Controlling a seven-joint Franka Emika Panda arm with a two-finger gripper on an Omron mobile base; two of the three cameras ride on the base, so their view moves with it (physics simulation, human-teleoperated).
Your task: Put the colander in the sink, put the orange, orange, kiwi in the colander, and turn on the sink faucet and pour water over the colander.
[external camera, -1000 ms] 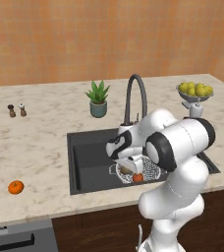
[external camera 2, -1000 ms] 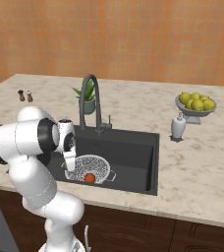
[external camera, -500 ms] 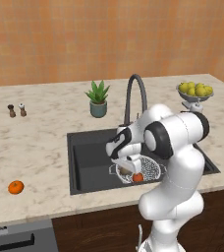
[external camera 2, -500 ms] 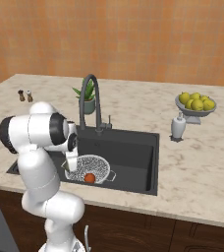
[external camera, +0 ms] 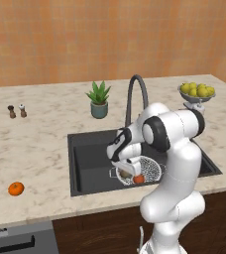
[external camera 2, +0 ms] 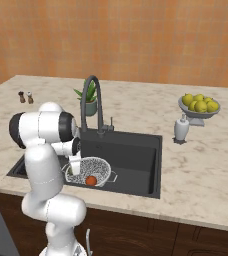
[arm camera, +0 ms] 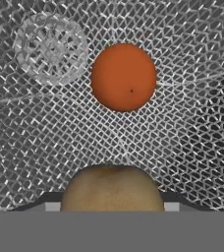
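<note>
Down in the colander [external camera: 152, 166], itself in the sink [external camera: 90, 158], the kiwi [arm camera: 112, 189] has sunk to the mesh with the claw [arm camera: 112, 202] still clamped on it and the darker orange [arm camera: 124, 77] at the colander's 6 o'clock, so release looks due, while the bright orange [external camera: 16, 188] waits on the surface [external camera: 35, 149] at the sink's 8 o'clock.

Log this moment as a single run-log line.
colander: in sink | reddish orange: in colander | kiwi: between claw fingers, over mesh | bright orange: on counter | faucet: no water
</note>
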